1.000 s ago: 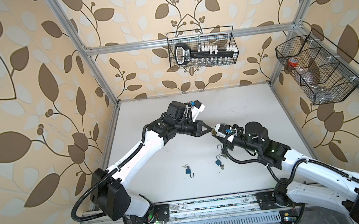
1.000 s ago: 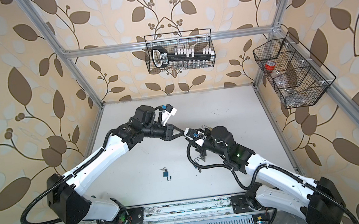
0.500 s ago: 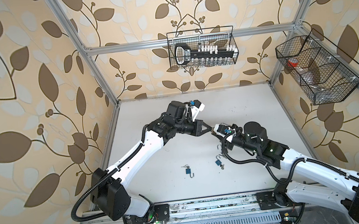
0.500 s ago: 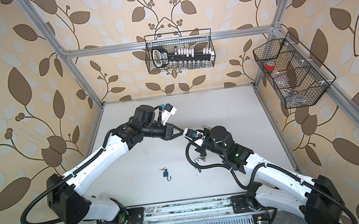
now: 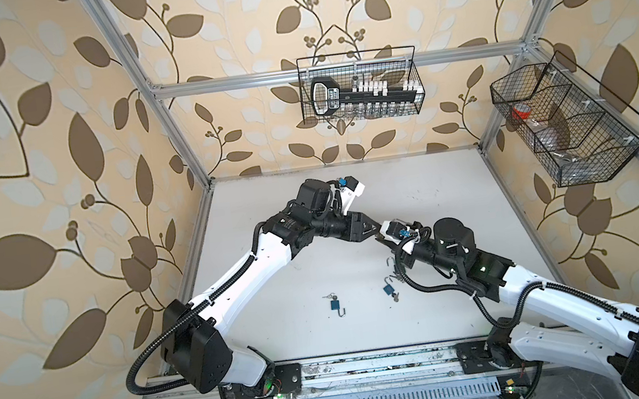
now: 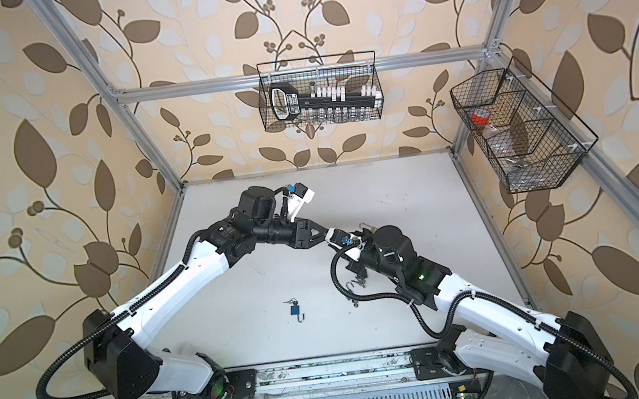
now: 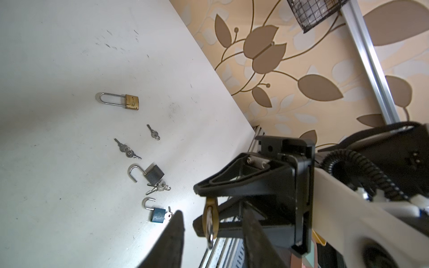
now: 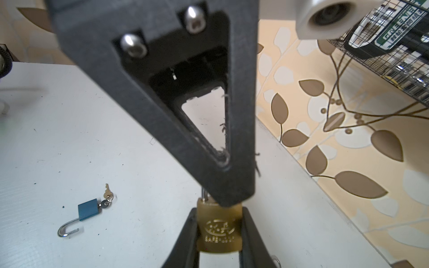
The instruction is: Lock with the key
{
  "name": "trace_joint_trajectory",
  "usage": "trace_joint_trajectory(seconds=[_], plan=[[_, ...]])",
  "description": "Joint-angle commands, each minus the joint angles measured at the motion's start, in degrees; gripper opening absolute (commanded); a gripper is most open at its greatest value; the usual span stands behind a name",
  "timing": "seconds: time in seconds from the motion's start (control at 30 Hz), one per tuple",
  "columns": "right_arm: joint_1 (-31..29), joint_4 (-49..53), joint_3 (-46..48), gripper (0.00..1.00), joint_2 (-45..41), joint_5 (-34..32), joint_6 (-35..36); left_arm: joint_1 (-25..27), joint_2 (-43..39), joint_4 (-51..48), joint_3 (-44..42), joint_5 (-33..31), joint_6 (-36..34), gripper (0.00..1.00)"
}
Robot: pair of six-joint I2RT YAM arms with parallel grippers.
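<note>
Right wrist: right fingers (image 8: 185, 239) clamp brass padlock (image 8: 219, 229); top views obscure it.

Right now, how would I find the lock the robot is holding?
Find the white table, then look above its middle. There the right hand pinches a brass padlock, the only lock lifted off the table.
</note>
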State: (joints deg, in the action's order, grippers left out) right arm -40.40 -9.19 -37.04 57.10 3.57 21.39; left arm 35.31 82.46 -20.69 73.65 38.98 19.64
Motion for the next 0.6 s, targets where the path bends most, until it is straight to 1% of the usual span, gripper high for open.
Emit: trace_joint_trajectory(seconds=[0.0, 0.03, 0.07, 0.1, 0.17, 0.2, 0.23, 0.3, 0.37, 0.4, 0.57], plan=[[-0.20, 1.43, -1.52, 0.00, -1.80, -2.64, -2.99, 0.18, -3.48, 2.26, 1.47, -4.32, 0.27, 0.55], [-0.20, 2.00, -1.51, 0.00, -2.11, -2.74, -2.83, 0.05, -3.97, 2.36, 1.04, -5.88, 0.52, 0.66], [-0.20, 2.11, -1.39, 0.00, -2.34, -3.83, -3.87, -0.23, -4.58, 2.65, 0.41, -7.63, 0.76, 0.74], [-0.11, 3.46, -2.00, 0.00, -2.39, -4.84, -5.07, -0.56, -5.21, 2.75, -0.26, -9.61, 1.10, 0.80], [0.44, 7.67, -3.41, 0.00, -2.05, -3.98, -5.24, -1.02, -6.33, 2.30, -1.40, -13.78, 1.73, 0.89], [0.57, 9.16, -4.04, 0.00, -1.69, -3.76, -6.09, -1.21, -6.92, 1.86, -2.05, -16.58, 2.09, 0.95], [2.11, 10.76, -4.70, 0.00, -1.18, -2.83, -6.44, -1.35, -7.35, 1.49, -2.63, -18.95, 2.36, 0.99], [4.83, 13.63, -6.48, 0.00, 1.18, -1.51, -8.59, -1.39, -8.16, 0.31, -3.83, -24.47, 3.01, 0.99], [8.04, 17.97, -9.13, 0.00, 4.50, 1.42, -9.92, -1.39, -8.11, -1.88, -4.00, -28.00, 3.12, 0.99], [9.28, 19.61, -10.03, 0.00, 6.34, 1.73, -10.56, -1.41, -7.95, -3.07, -4.04, -29.51, 3.28, 0.99], [12.78, 26.32, -15.44, 0.00, 15.64, 3.81, -11.11, -1.41, -7.75, -5.71, -5.59, -33.63, 5.11, 0.99]])
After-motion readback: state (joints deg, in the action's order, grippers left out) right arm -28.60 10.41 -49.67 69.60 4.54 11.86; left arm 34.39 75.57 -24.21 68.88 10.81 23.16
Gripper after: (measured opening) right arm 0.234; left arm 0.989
